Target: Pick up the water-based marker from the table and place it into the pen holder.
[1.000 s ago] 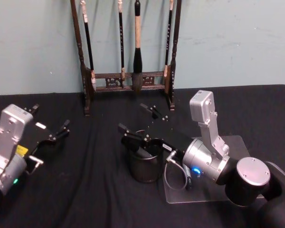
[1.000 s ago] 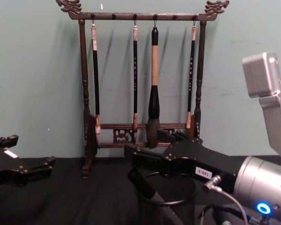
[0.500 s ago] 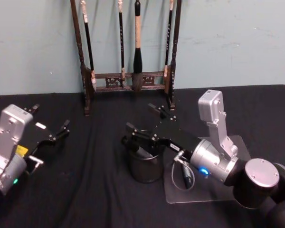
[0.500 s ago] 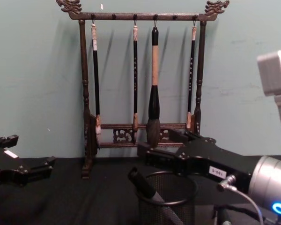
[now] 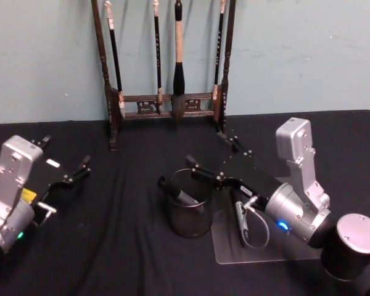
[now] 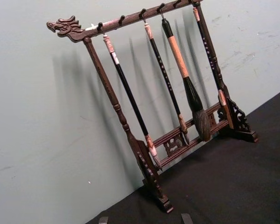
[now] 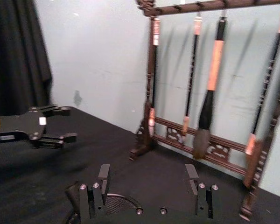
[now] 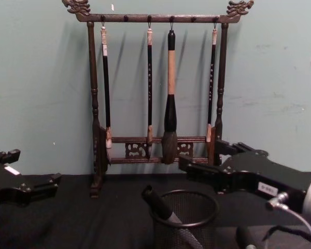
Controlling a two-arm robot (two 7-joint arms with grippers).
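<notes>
The water-based marker (image 5: 184,197) leans inside the pen holder (image 5: 186,227) on the counter (image 5: 111,246), its upper end poking above the rim. The right hand (image 5: 205,148) hovers just beside the holder, fingers apart and empty. The left hand (image 5: 66,152) sits over the counter's left side, fingers apart

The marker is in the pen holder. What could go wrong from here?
The open right gripper hangs beside the pen holder; a low move might knock it and the leaning marker over.
Its far finger looks close to the foot of the brush rack and might nudge it.
The left gripper is parked aside.
</notes>
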